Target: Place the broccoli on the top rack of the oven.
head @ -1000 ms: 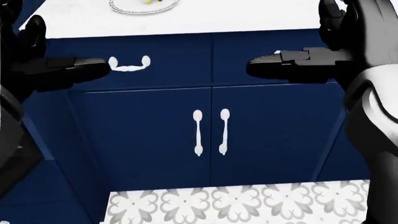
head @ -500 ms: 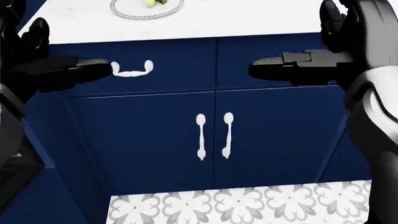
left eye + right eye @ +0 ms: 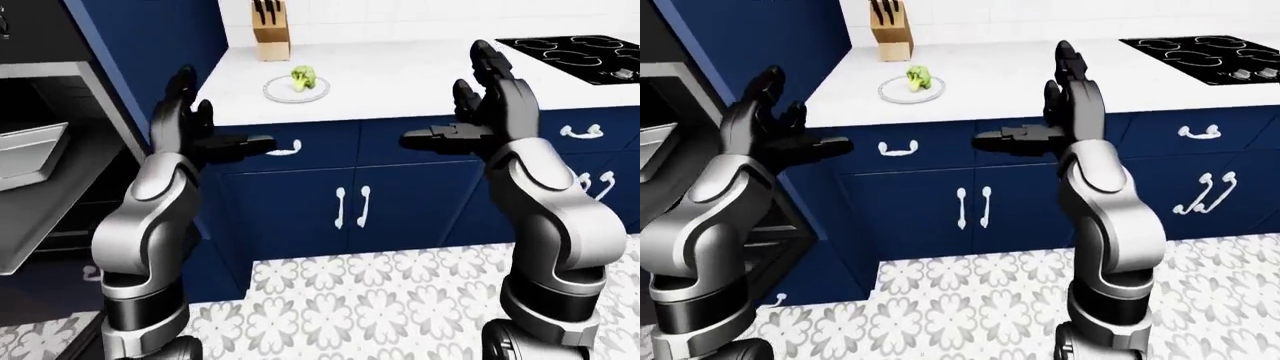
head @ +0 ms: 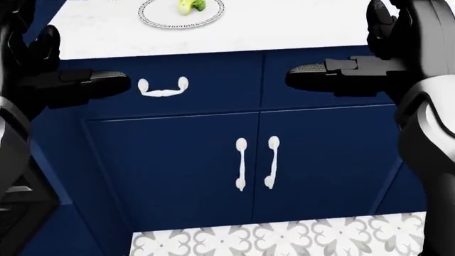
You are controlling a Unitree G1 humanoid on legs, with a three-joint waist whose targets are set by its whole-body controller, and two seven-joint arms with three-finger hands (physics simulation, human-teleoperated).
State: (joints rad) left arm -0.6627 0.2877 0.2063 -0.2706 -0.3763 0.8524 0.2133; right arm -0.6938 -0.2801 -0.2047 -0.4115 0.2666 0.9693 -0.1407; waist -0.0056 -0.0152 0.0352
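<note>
1. The broccoli sits on a small round plate on the white counter, toward the upper left of the left-eye view. It is a knobbly green floret, upright, and nothing touches it.
2. The plate looks flat and pale with a patterned rim. Just above it in that view stands a wooden knife block with dark handles.
3. The left robot hand and the right robot hand are both raised below the counter edge. Their fingers are spread wide and empty, and both are well apart from the broccoli.
4. The counter top is smooth and matt white. The cabinets under it are deep blue, with curved white handles. A black glass cooktop lies at the right.
5. The oven stands open at the far left of the left-eye view, dark inside, with a grey metal tray on a rack.
6. I judge the task barely begun: the broccoli is not yet grasped.
7. Risks from here:
   - A reach from this low stance may catch the counter edge.
   - The rounded floret may roll off the plate if nudged sideways.
   - Three hard fingers may pinch the stalk poorly and drop it over the patterned floor tiles.
   - The plate may slide on the slick counter.
   - The tray may crowd the rack space, though I cannot tell which rack it occupies.
</note>
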